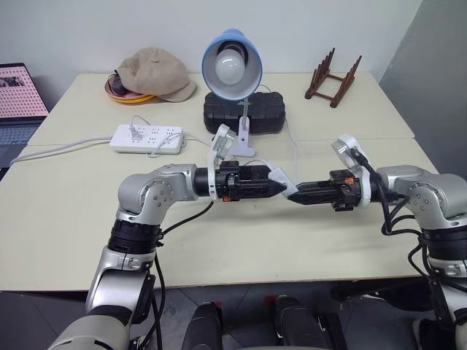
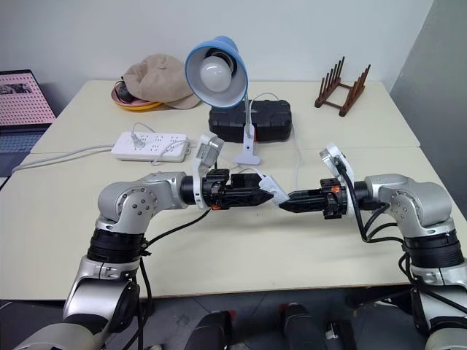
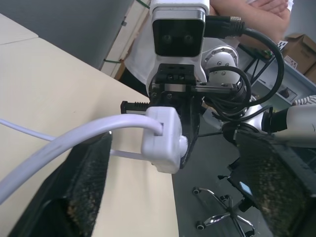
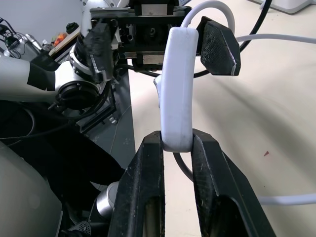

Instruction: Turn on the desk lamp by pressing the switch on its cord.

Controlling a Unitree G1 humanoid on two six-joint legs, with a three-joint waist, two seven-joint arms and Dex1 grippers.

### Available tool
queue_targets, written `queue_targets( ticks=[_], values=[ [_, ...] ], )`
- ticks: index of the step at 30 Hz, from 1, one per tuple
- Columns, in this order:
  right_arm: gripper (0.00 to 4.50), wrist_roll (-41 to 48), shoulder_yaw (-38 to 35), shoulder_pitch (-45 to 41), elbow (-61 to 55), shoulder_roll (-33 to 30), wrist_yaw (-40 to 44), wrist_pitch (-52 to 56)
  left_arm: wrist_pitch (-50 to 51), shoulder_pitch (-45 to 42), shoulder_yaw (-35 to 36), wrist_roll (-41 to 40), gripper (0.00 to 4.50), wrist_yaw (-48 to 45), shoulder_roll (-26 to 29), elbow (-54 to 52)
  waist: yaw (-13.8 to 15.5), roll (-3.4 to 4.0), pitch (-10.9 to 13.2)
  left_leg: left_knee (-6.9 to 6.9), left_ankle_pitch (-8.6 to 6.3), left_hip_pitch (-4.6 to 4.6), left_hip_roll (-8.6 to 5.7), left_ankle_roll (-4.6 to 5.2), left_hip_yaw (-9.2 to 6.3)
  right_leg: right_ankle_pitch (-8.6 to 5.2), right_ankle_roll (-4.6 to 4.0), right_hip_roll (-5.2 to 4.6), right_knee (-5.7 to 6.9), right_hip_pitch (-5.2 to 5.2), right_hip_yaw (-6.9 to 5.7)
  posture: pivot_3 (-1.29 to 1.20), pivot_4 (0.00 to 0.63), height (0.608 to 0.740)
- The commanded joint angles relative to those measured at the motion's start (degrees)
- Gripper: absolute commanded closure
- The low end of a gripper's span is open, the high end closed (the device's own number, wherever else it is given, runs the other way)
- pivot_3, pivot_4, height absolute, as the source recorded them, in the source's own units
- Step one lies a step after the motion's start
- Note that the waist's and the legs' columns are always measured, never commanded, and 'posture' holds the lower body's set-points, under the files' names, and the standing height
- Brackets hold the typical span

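Observation:
The desk lamp [image 1: 232,64], blue shade and white bulb showing no glow, is clipped near a black case at the back of the table. My right gripper [image 4: 177,140] is shut on one end of the white switch [image 4: 177,89], holding it up above the table. My left gripper [image 3: 175,138] faces it from the other side, open, with one finger [image 4: 219,47] on either side of the switch [image 3: 165,139] and gaps showing. The thin white cord [image 3: 74,140] runs out of the switch and back toward the lamp [image 2: 215,73].
A white power strip [image 1: 146,138] lies left of the lamp's black case [image 1: 244,113]. A beige cap [image 1: 155,73] rests on a plate at the back left, a wooden rack [image 1: 334,76] at the back right, a laptop [image 1: 18,95] far left. A person [image 3: 256,15] stands beside me.

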Motion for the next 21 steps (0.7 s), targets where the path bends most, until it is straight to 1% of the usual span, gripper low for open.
queue_targets(
  ticks=[1, 5, 8, 13, 16, 21],
  values=[
    [4.1, 2.07, -2.39, -0.35, -2.24, -1.02, -0.27, 0.23, -1.02, -1.08, -0.15, -0.39, 1.45, -0.96, -0.04, -0.91, 0.01, 0.0, 0.0, 0.0, 0.0, 0.0, 0.0, 0.0, 0.0, 0.0, 0.0, 0.0, 0.0, 0.0, 0.0, 0.0, 0.15, 0.74],
    [4.1, 2.29, -2.3, -0.4, -2.52, -0.87, -0.47, 0.36, -1.27, -0.96, -0.34, -0.2, 2.2, -0.74, -0.34, -1.12, 0.01, 0.0, 0.0, 0.0, 0.0, 0.0, 0.0, 0.0, 0.0, 0.0, 0.0, 0.0, 0.0, 0.0, 0.0, 0.0, 0.15, 0.74],
    [4.1, 2.38, -2.12, -0.53, -2.56, -0.67, -0.52, 0.37, -0.93, -0.84, -0.15, -0.55, 2.88, -0.4, -0.52, -1.43, 0.0, 0.0, 0.0, 0.0, 0.0, 0.0, 0.0, 0.0, 0.0, 0.0, 0.0, 0.0, 0.0, -0.01, 0.0, 0.0, 0.15, 0.74],
    [4.1, 2.54, -1.78, -0.22, -2.85, -0.85, -0.4, 0.12, 0.03, -0.71, 0.71, -1.54, 3.69, 0.49, -0.75, -1.84, 0.01, 0.0, 0.0, 0.0, 0.0, -0.01, 0.0, 0.0, 0.0, 0.0, 0.0, 0.0, -0.01, -0.01, 0.0, 0.0, 0.15, 0.74],
    [4.1, 2.35, -1.48, 0.01, -2.75, -0.93, -0.16, -0.13, 0.23, -0.57, 0.77, -1.98, 3.95, 0.51, -0.35, -2.0, 0.0, 0.0, 0.0, 0.0, 0.0, 0.0, 0.0, 0.0, 0.0, 0.0, 0.0, 0.0, -0.01, -0.01, 0.0, 0.0, 0.15, 0.74],
    [4.1, 1.99, -0.92, 0.19, -2.36, -1.12, 0.14, -0.77, 1.3, -0.24, 0.81, -3.15, 3.98, 0.31, 0.17, -2.29, 0.0, 0.0, 0.0, 0.0, 0.0, 0.0, 0.0, 0.0, 0.0, 0.0, 0.0, 0.0, -0.02, -0.01, 0.0, 0.0, 0.15, 0.74]
  ],
)
